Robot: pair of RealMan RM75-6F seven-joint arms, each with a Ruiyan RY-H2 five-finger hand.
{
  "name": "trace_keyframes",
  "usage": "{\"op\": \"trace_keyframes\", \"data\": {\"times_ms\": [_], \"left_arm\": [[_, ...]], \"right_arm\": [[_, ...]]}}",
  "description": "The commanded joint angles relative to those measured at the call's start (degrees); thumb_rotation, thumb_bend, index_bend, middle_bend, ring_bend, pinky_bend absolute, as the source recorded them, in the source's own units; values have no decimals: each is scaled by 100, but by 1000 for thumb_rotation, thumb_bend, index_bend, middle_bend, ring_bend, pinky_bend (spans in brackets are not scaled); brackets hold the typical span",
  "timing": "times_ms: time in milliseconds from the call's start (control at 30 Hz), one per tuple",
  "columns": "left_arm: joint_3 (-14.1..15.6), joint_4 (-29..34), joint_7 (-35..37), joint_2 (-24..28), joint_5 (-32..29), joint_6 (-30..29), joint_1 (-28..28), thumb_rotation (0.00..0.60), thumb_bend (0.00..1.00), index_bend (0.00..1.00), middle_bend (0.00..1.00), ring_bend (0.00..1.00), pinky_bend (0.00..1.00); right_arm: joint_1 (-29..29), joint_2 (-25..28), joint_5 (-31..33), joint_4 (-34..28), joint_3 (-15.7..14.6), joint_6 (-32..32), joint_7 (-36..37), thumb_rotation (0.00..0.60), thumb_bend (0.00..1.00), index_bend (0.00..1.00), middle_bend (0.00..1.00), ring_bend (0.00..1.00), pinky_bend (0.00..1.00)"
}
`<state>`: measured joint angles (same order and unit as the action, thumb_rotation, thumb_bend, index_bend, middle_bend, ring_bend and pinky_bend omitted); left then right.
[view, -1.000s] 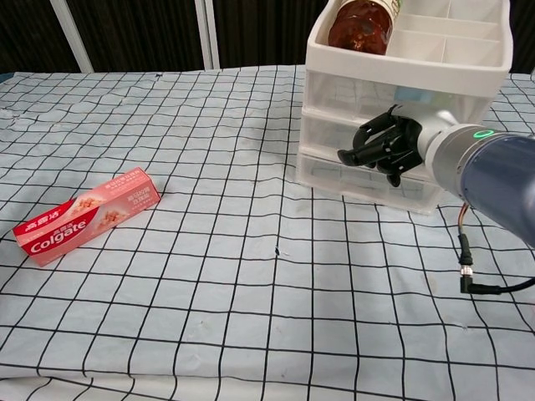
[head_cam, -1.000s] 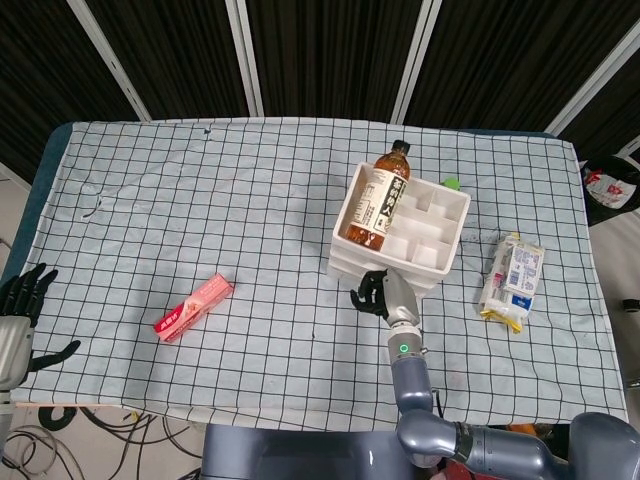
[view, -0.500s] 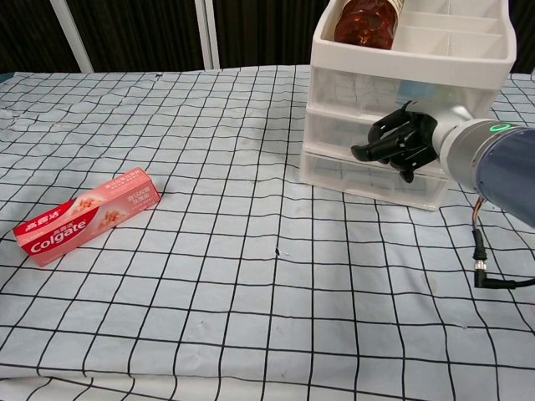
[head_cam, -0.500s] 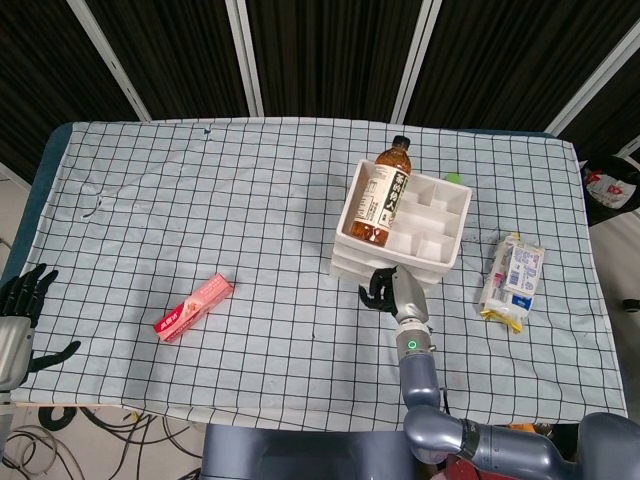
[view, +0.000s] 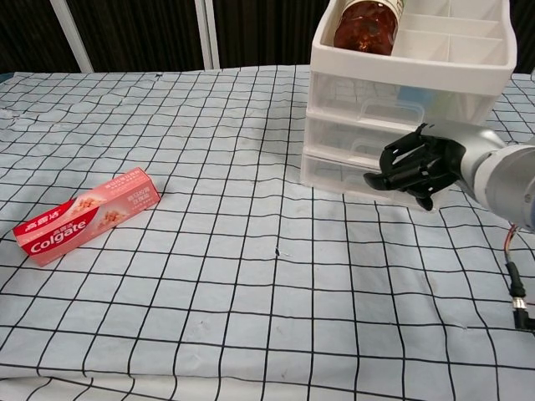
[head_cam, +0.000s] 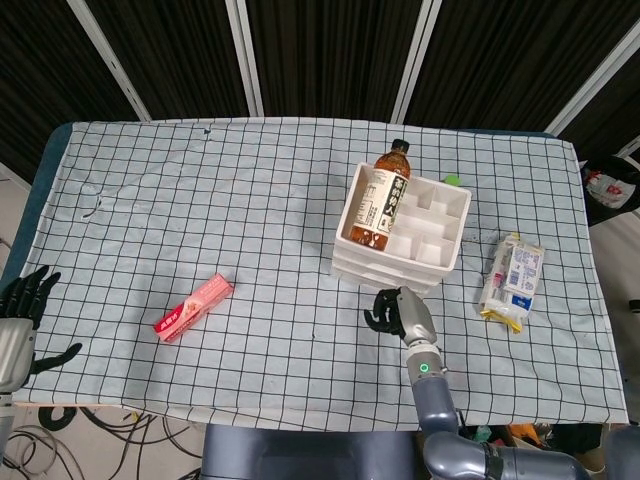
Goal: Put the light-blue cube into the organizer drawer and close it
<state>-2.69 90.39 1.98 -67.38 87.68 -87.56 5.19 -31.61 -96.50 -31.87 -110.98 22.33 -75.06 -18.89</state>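
While the right robot hand hangs in front of the drawer organizer, its dark fingers are curled inward with nothing held between them. From the chest camera the fingertips appear close to the lowest drawer front; whether they touch it cannot be told. From overhead, the same robot hand lies just off the near edge of the organizer, over the checked cloth that covers the tabletop.

All three drawers appear closed in the chest view. A pale blue patch shows through the translucent front of the top drawer; it may be the light-blue cube, though its outline is too faint to confirm. The head view shows no light-blue cube.

A brown bottle lies in the open top tray of the organizer. Only the chest view makes legible the lettering on the red toothpaste box. Only the head view shows the snack packet to the right of the organizer, and the left robot hand at the far left edge, fingers spread and empty.
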Motion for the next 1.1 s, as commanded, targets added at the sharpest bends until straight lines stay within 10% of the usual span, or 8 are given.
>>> {"op": "trace_keyframes", "data": {"times_ms": [33, 467, 633, 800, 1100], "left_arm": [[6, 3, 2, 5, 6, -6, -6, 600, 13, 0, 0, 0, 0], [45, 8, -87, 23, 51, -6, -18, 600, 13, 0, 0, 0, 0], [57, 8, -183, 18, 49, -5, -27, 600, 13, 0, 0, 0, 0], [80, 46, -475, 55, -79, 118, -31, 600, 12, 0, 0, 0, 0], [64, 63, -599, 65, -99, 103, -35, 600, 12, 0, 0, 0, 0]], "right_arm": [[258, 368, -494, -431, -382, 17, 113, 600, 325, 748, 789, 830, 773], [1243, 2836, -3255, -937, -2031, 8, 360, 600, 317, 679, 647, 689, 589], [1754, 3621, -4539, -367, -2593, -371, 913, 600, 244, 219, 262, 305, 284], [2171, 3815, -5312, 532, -2720, -1121, 821, 600, 142, 0, 4, 7, 182], [2505, 3551, -5645, 1506, -2559, -1797, 790, 600, 124, 0, 0, 0, 178]]}}
